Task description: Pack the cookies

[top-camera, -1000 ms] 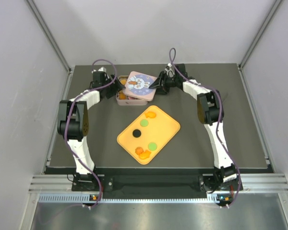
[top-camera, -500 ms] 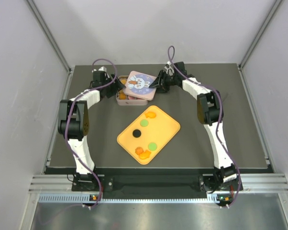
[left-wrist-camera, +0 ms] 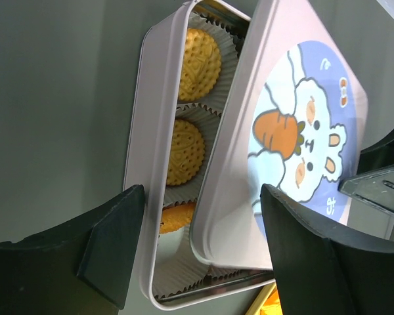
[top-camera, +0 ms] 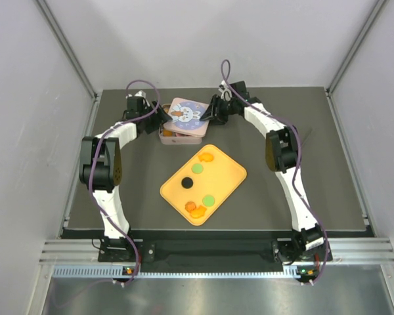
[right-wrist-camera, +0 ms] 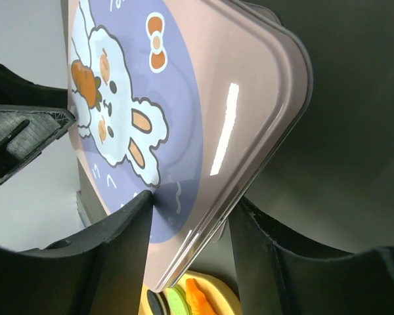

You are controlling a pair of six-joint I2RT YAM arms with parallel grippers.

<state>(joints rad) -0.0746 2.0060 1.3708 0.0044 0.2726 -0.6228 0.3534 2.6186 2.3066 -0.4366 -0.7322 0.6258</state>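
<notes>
The right jaws pinch the right edge of the pink lid (right-wrist-camera: 184, 98) with the rabbit picture, holding it tilted over the open tin (left-wrist-camera: 136, 164) at the far side of the table (top-camera: 302, 144). The left jaws straddle the tin's end, open and not gripping it. Three cookies (left-wrist-camera: 186, 151) lie in paper cups (left-wrist-camera: 177, 275) along the tin's uncovered side. More cookies, orange, green and black, lie on the orange tray (top-camera: 230, 172) at mid-table.

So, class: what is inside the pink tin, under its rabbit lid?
Three orange cookies in white paper cups show along the open edge. The lid hides the rest of the tin.
</notes>
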